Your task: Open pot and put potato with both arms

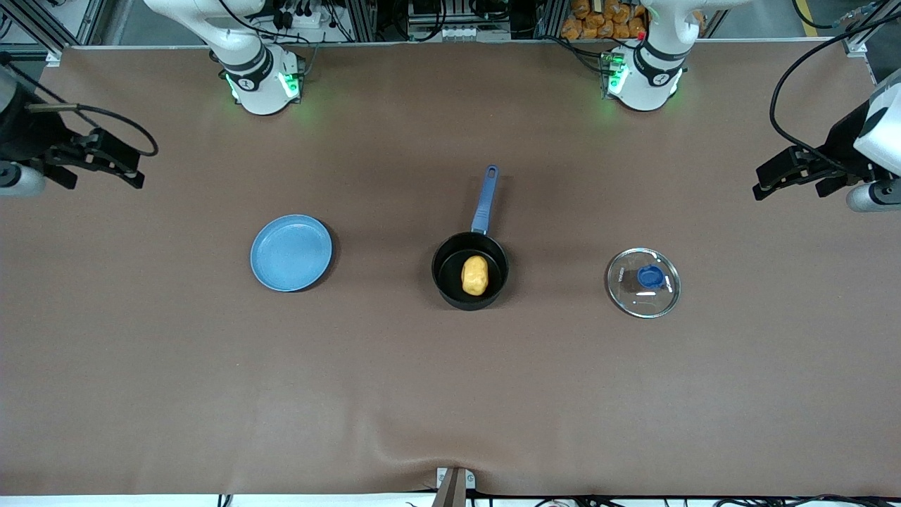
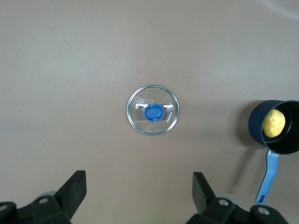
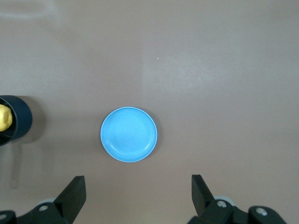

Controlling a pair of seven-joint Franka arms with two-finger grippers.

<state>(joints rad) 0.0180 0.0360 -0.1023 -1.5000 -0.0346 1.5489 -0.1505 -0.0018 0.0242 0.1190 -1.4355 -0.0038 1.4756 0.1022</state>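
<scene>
— Where's the potato point(image 1: 474, 275) right now?

— In the pot point(image 1: 442, 282), lying on the black bottom. The pot sits about the middle of the table point(image 1: 450, 394), its blue handle pointing toward the edge where the arm bases stand.

— And the lid point(image 1: 643, 282)?

— Off the pot, flat on the table with its blue knob up, beside the pot toward the left arm's end and well apart from it. The left wrist view looks straight down on it.

— What's on the pot's flank toward the right arm's end?

— A blue plate point(image 1: 291, 253) with nothing on it, about level with the pot and well apart from it.

— The arms?

— Both pulled out to the short edges of the table. The left tool point(image 1: 781, 172) hangs up in the air at the left arm's end, fingers spread wide and gripping nothing. The right tool point(image 1: 112, 158) hangs the same way at the right arm's end, also spread wide with nothing between its fingers. Neither touches anything on the table.
</scene>
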